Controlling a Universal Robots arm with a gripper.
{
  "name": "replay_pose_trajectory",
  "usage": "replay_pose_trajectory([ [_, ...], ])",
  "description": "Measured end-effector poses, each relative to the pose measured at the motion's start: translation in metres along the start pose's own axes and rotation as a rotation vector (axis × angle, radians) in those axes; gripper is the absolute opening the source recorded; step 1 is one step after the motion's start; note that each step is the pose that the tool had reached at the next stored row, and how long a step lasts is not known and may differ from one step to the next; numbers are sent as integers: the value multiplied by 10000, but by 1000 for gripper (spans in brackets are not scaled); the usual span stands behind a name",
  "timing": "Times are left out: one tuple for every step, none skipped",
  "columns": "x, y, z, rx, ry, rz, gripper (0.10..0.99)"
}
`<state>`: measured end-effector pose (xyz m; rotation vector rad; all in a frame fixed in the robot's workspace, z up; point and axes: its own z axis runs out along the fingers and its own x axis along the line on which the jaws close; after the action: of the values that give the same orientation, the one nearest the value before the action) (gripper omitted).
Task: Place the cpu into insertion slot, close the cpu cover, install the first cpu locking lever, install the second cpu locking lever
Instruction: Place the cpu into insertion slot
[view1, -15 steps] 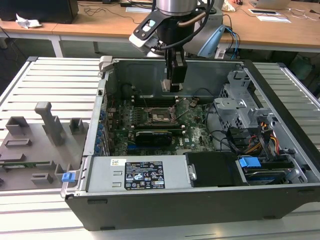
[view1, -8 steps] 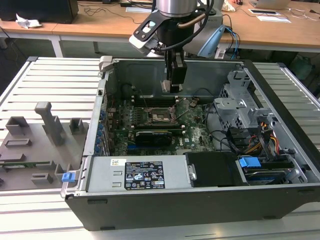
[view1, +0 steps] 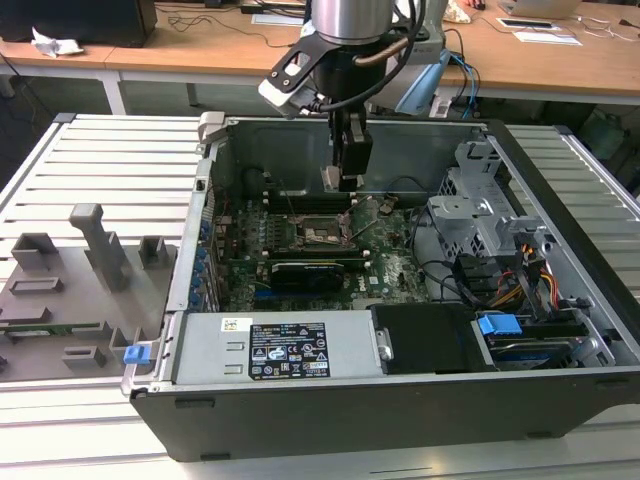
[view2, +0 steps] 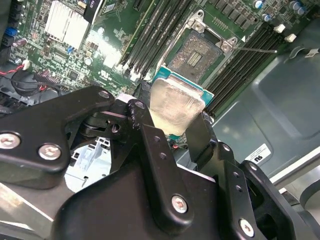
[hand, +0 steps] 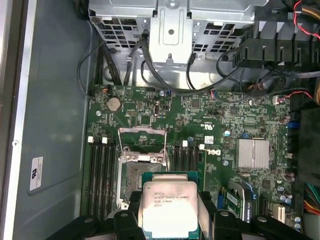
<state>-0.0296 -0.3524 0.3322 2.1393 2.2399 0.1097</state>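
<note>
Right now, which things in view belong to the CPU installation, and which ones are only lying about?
For the job: the end effector, shut on the cpu; the insertion slot, empty; the cpu cover, open.
Just lying about: grey holders on the table at the exterior view's left; power supply; drive cage; coin battery.

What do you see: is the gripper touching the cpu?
Touching. The second wrist view shows the gripper clamping the cpu by opposite edges.
</note>
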Motion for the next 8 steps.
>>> replay_pose_trajectory([
  [0,-1,17,0,0,2,525],
  [0,-2,23,0,0,3,525],
  [0,-2,29,0,0,3,525],
  [-1,-3,35,0,-1,3,525],
  [-1,-3,42,0,0,5,525],
  [-1,-4,48,0,-1,8,525],
  [-1,-4,53,0,-1,7,525],
  [-1,-4,57,0,-1,8,525],
])
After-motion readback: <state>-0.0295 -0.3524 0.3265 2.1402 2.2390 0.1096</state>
